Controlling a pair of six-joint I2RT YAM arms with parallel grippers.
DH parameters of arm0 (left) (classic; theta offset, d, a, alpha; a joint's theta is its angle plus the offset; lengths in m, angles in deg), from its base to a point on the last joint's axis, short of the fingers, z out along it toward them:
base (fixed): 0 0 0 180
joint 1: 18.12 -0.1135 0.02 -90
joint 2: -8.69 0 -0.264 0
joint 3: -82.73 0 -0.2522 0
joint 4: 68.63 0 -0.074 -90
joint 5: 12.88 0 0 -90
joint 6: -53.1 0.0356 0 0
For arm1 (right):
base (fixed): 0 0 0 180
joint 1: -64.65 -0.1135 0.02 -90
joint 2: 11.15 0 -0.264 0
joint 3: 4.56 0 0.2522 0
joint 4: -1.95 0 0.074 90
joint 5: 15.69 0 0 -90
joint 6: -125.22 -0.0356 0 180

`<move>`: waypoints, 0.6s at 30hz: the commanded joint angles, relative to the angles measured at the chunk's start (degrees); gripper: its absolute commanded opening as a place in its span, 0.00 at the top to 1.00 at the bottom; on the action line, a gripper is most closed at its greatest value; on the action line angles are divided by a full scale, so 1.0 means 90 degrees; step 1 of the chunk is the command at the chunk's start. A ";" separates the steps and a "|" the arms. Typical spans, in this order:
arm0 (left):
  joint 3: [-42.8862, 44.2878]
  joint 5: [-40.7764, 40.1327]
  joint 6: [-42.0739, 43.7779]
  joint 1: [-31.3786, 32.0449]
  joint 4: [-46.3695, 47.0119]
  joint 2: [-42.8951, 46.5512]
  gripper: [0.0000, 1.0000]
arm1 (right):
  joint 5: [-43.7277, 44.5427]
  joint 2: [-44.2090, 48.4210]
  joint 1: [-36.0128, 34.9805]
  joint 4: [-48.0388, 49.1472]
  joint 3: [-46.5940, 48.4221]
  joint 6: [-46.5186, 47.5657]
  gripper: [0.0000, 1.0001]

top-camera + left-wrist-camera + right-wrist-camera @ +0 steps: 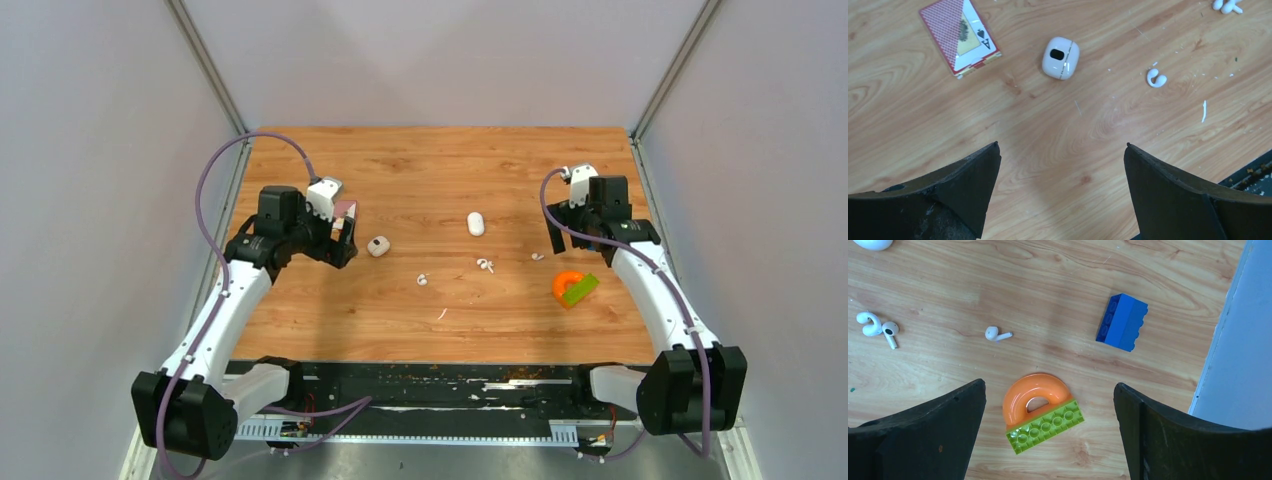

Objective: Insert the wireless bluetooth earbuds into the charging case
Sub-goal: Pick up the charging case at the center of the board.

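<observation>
Top view: an earbud pair point(485, 265) lies loose near the middle of the wooden table point(420, 160), outside any case. A white oval case point(476, 224) sits just beyond the pair on the far side. A white rounded case point(378, 246) lies well to the pair's left. I cannot tell which of the two is the charging case. A curled earbud point(422, 280) lies left of the pair and a stemmed earbud point(537, 257) right of it. A thin white sliver point(441, 314) lies nearer the arm bases. An orange ring point(568, 284) is farther right of the pair than the stemmed earbud. The left gripper point(343, 240) hangs far left of the pair, past the rounded case. The right gripper point(566, 240) hangs to its right.

Left wrist view: the left gripper's jaws are spread wide over bare wood with nothing between them. The pair is cut off at the top right corner. The curled earbud, then the rounded case, then a playing card point(959, 36) lie to its left.

Right wrist view: the right gripper's jaws are also apart and empty. The pair lies at the left edge. The orange ring sits to the pair's lower right between the fingers, touching a green brick point(1045, 426). A blue brick point(1122, 322) lies far right of the pair.
</observation>
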 commanded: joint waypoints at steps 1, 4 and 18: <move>-0.0136 0.0702 -0.0097 -0.0044 0.0168 0.0193 0.00 | -0.0437 0.0168 0.0014 0.0664 -0.0134 0.0034 0.01; -0.0220 0.0756 -0.0143 -0.0047 0.0181 0.0220 0.00 | -0.1879 -0.0216 -0.0005 0.0444 0.0278 0.0650 0.01; -0.0509 0.0966 -0.0083 -0.0552 -0.0160 0.0732 0.00 | -0.3319 -0.2978 -0.1237 -0.0226 0.2857 0.3001 0.29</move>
